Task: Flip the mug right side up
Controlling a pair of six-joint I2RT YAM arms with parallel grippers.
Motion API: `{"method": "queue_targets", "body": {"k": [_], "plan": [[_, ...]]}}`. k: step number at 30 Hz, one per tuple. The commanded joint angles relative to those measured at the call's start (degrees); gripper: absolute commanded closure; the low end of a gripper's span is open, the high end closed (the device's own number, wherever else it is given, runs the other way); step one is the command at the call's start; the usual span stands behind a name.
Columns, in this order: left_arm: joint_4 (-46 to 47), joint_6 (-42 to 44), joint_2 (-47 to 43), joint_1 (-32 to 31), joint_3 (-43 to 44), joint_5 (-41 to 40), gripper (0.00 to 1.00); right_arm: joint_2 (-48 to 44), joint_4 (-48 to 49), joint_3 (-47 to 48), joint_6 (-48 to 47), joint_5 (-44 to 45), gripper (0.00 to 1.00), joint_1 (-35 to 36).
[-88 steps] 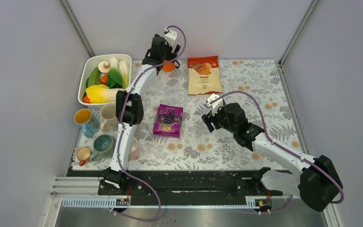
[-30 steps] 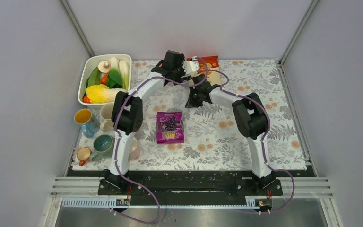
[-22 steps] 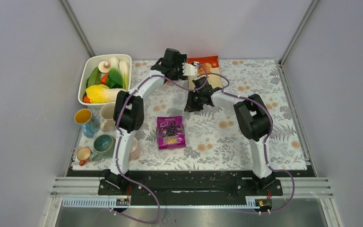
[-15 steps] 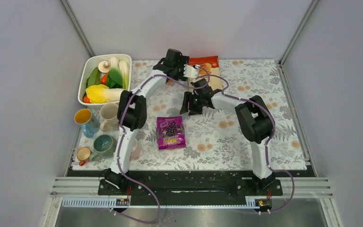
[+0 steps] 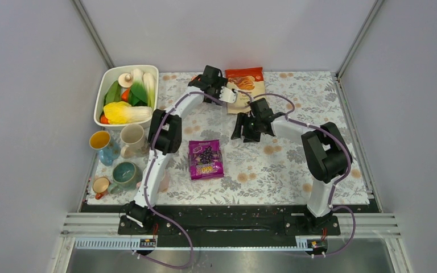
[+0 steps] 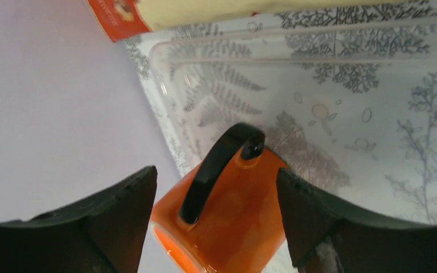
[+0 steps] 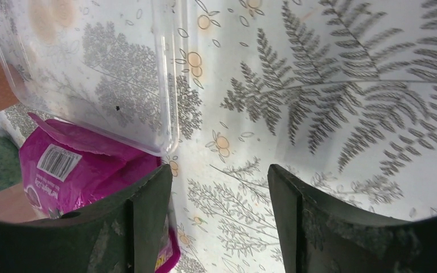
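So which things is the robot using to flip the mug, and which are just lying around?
For the job: orange mug, left gripper closing on it.

Just lying about: chips bag, purple snack packet, vegetable tub, cups, right gripper, open and empty.

- My left fingers [image 6: 114, 222] and right fingers [image 7: 142, 222] are black.
- The mug [image 6: 233, 233] is glossy orange, and its handle [image 6: 213, 170] is black.
- The cloth [image 5: 273, 165] is white, printed with grey ferns and small orange flowers.
- The chips bag [image 5: 250, 85] is orange with a cream panel.
- The pouch [image 5: 205, 160] is magenta-purple, with a white barcode label.
- The bin [image 5: 100, 99] is white and holds green, yellow and orange produce.
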Motion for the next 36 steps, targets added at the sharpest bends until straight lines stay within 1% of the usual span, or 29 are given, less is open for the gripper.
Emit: {"method": "queue_targets", "body": {"k": [1,4,6,7,9,10,14,15,21,24,26,28,32,36], "plan": [[1.01,4.28,3.26,0.51,4.55,-4.15,0.22,-4.94,2.3,-1.48,-1.32,1.68,0.28,-1.15],[2.79,5.37,4.04,0.63,4.58,-4.63,0.29,-5.75,2.23,-2.24,-1.51,1.56,0.28,-1.56],[3.96,6.67,4.0,0.59,3.32,-5.22,0.38,-6.19,2.21,-2.6,-1.68,1.69,0.28,-1.75],[4.06,7.24,4.04,0.6,2.76,-5.48,0.45,-6.3,2.28,-2.75,-1.85,1.66,0.28,-1.82],[3.67,7.73,3.84,0.59,1.94,-5.79,0.65,-6.76,2.01,-2.96,-2.23,1.75,0.28,-1.94],[3.63,7.76,3.66,0.59,1.49,-5.83,0.73,-6.98,2.0,-3.05,-2.26,1.84,0.28,-2.07],[4.07,7.35,2.1,0.75,-0.32,-5.7,0.96,-7.47,1.72,-3.13,-2.58,1.95,0.28,-2.45],[4.63,7.2,1.65,0.84,-0.77,-5.64,1.0,-7.52,1.68,-2.97,-2.64,1.94,0.28,-2.54],[5.14,5.02,-0.79,1.2,-1.72,-4.9,1.0,-8.3,1.42,-2.46,-2.98,1.91,0.28,-2.74],[9.98,0.88,-3.15,0.94,-4.41,-4.45,1.0,-8.69,1.25,-2.46,-3.18,1.86,0.27,-2.82],[13.95,-4.85,-5.48,0.94,-5.72,-2.92,1.0,-9.02,1.23,-2.53,-3.37,1.7,0.27,-2.95],[15.5,-12.39,-7.45,1.08,-5.79,-1.24,1.0,-9.3,1.25,-2.51,-3.48,1.48,0.27,-3.2],[16.0,-25.24,-10.66,2.0,-7.26,2.49,1.0,-9.57,1.67,-2.09,-4.18,0.89,0.27,-3.67],[14.25,-33.6,-12.26,3.2,-9.64,5.3,1.0,-8.03,4.39,-0.67,-3.9,-1.64,0.27,-3.8]]}}
